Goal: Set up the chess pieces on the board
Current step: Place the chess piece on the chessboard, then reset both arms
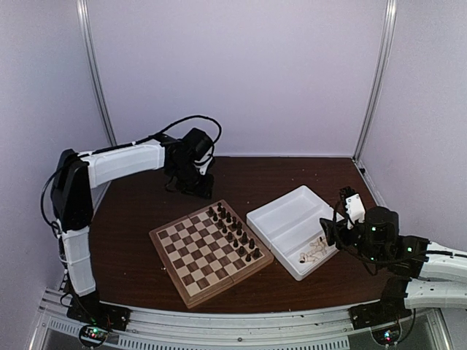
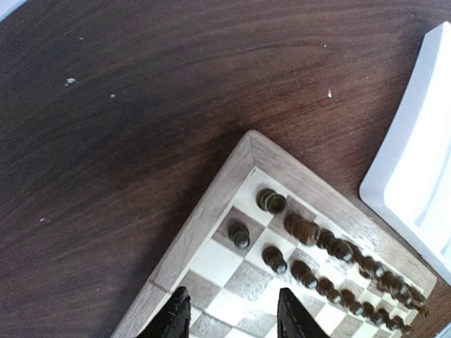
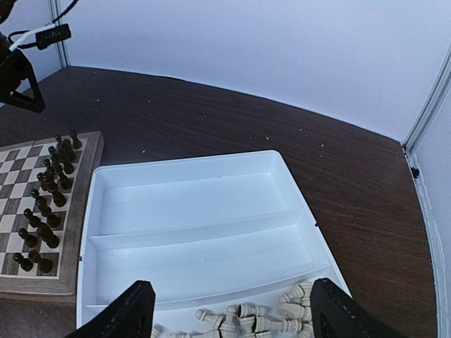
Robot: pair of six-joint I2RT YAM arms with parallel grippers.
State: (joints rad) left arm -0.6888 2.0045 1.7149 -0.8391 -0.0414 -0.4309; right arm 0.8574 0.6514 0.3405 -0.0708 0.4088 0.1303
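Left end effector (image 2: 232,320), right end effector (image 3: 234,311): both spread wide, empty

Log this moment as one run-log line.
dark pieces: two rows on board | cream pieces: heaped in tray | left gripper: open, empty | right gripper: open, facing tray

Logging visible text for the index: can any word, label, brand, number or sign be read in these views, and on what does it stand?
None can be read.
The board, the dark chess pieces, the white tray and the cream pieces show no markings.
The small green spots on the right arm are lights, not characters.
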